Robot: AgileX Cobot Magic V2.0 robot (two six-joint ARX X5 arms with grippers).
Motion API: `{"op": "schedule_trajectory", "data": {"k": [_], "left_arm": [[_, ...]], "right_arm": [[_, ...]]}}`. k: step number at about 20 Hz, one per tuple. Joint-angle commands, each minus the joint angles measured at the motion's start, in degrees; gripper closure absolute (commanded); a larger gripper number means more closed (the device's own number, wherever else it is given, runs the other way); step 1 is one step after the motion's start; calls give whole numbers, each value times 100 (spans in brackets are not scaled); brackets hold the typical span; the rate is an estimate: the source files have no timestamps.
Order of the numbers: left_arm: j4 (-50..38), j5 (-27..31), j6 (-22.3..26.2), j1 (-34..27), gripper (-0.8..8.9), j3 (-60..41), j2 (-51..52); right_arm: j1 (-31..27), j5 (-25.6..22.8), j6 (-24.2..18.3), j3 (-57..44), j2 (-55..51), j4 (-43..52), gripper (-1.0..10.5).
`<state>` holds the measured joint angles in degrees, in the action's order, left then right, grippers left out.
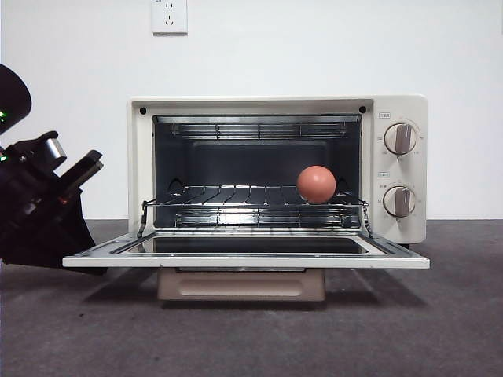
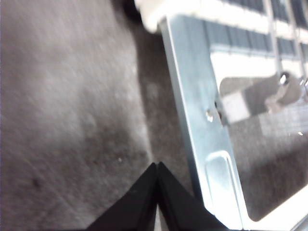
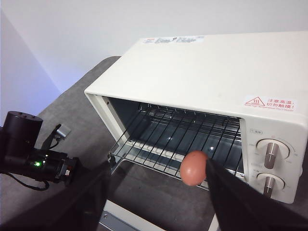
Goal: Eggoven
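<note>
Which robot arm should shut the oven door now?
Probably the left: its claw, shut, sits low beside the open glass door of the cream toaster oven. The right claw hangs higher, facing the reddish-brown egg.

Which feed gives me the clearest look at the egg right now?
The front view: the egg sits whole and sharp on the wire rack inside the open oven, toward the knob side. The right wrist view also shows it, from above, with a dark jaw beside it. The left wrist view shows only the door edge and table.

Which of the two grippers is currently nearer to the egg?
Right. The right gripper hangs part open, facing the egg on the oven rack; the left gripper sits shut beside the open door's outer corner.
</note>
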<state>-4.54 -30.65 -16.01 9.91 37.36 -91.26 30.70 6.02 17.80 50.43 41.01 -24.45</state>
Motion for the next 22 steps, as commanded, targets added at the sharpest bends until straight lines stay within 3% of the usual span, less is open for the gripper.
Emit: {"op": "schedule_trajectory", "data": {"k": [1, 10, 22], "left_arm": [[-114, -177, -26, 39, 807, 24, -125], [-352, -1106, -289, 37, 807, 24, -127], [-2129, -1589, -1663, -92, 807, 31, -122]], "right_arm": [[35, -11, -72, 66, 35, 28, 627], [28, -39, -72, 66, 37, 35, 627], [28, -52, -66, 66, 37, 35, 628]]}}
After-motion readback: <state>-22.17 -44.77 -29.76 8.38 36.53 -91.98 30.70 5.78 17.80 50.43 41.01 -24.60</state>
